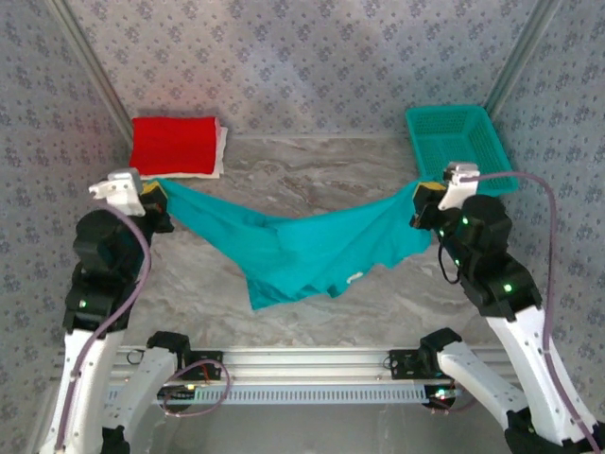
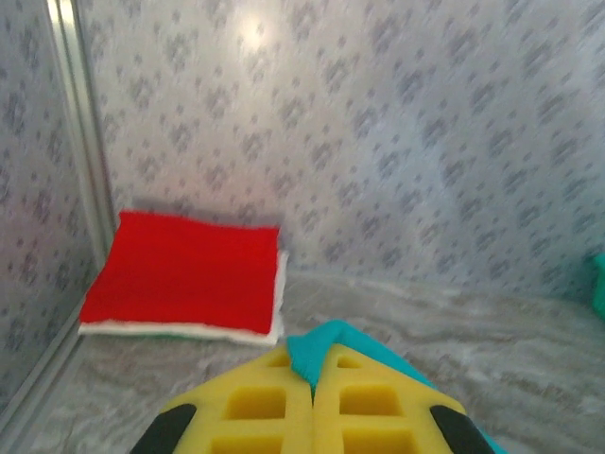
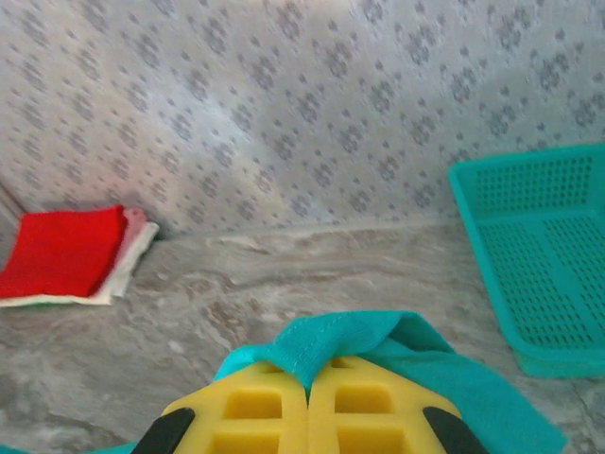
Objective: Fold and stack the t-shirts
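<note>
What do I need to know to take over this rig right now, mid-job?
Left gripper: shut on one end of the teal t-shirt.
Right gripper: shut on the other end.
The teal t-shirt is unfolded, stretched between the two grippers, its middle sagging toward the table.
Done: the red t-shirt lies folded on a folded white t-shirt in the far left corner.
The mesh basket sits at the far right.
Left to do: fold the teal t-shirt and put it on the stack.
</note>
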Motion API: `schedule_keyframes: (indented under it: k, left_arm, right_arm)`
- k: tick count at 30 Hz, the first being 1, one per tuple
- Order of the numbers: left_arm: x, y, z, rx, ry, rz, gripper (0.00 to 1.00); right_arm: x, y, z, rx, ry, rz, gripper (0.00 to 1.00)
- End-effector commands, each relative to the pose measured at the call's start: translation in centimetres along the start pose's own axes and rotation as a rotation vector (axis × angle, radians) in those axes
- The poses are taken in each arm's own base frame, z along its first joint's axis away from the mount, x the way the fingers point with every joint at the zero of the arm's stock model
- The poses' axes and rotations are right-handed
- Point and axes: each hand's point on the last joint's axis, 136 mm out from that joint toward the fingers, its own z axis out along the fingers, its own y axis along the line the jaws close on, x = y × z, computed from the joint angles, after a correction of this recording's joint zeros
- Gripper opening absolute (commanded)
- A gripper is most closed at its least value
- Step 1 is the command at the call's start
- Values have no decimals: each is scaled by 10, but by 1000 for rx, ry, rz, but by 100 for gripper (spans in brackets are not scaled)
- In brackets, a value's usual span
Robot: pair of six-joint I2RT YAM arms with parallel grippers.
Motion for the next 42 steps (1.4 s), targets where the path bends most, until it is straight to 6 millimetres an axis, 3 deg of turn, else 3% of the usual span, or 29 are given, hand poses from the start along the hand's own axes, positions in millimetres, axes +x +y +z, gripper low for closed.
schedule_keyframes:
  k: [1, 4, 7, 8, 11, 13, 18, 21, 23, 25, 28, 34, 35, 37, 39, 41, 42]
  left_arm:
    - [15, 26, 15, -151, 65, -8, 0]
    - [26, 46, 16, -247, 75, -57, 0]
    - [26, 49, 6, -232, 51, -91, 0]
    - [25, 43, 4, -199, 44, -82, 0]
    - [17, 2, -2, 44, 40, -15, 0]
    - [15, -12, -11, 125, 54, -30, 0]
    - [1, -45, -52, 329, 19, -70, 0]
    - [-16, -52, -75, 377, -27, -117, 0]
    - [-17, -51, -75, 366, -14, -145, 0]
    - [-4, -36, -58, 273, 37, -183, 0]
    - [29, -9, -20, 84, 181, -230, 0]
    - [110, 30, 56, -118, 496, -281, 0]
    - [120, 38, 68, -134, 512, -306, 0]
    - [147, 51, 78, -176, 548, -328, 3]
    - [162, 57, 80, -191, 550, -317, 43]
    - [164, 48, 76, -134, 537, -293, 67]
    - [162, 44, 71, -125, 526, -262, 71]
  right_arm:
    - [24, -20, 22, 118, 72, 7, 0]
    - [39, -34, 25, 193, 115, 20, 0]
    - [34, -42, 13, 221, 51, 23, 0]
    - [29, -42, 7, 209, 15, 8, 0]
    - [23, -45, -9, 214, -42, -15, 0]
    - [20, -44, -17, 196, -70, -30, 0]
    - [2, -34, -40, 123, -166, -31, 0]
    - [-20, -33, -54, 121, -237, -27, 0]
    - [-36, -32, -54, 136, -263, -34, 0]
    - [-45, -29, -39, 157, -229, -48, 0]
    - [-56, -31, 12, 235, -111, -90, 0]
    - [-28, -39, 151, 250, 150, -67, 0]
    - [-20, -39, 174, 248, 174, -67, 5]
    - [-1, -39, 211, 235, 226, -55, 28]
    - [21, -39, 241, 216, 305, -35, 48]
    - [27, -37, 253, 203, 353, -27, 56]
    - [24, -34, 252, 196, 346, -27, 57]
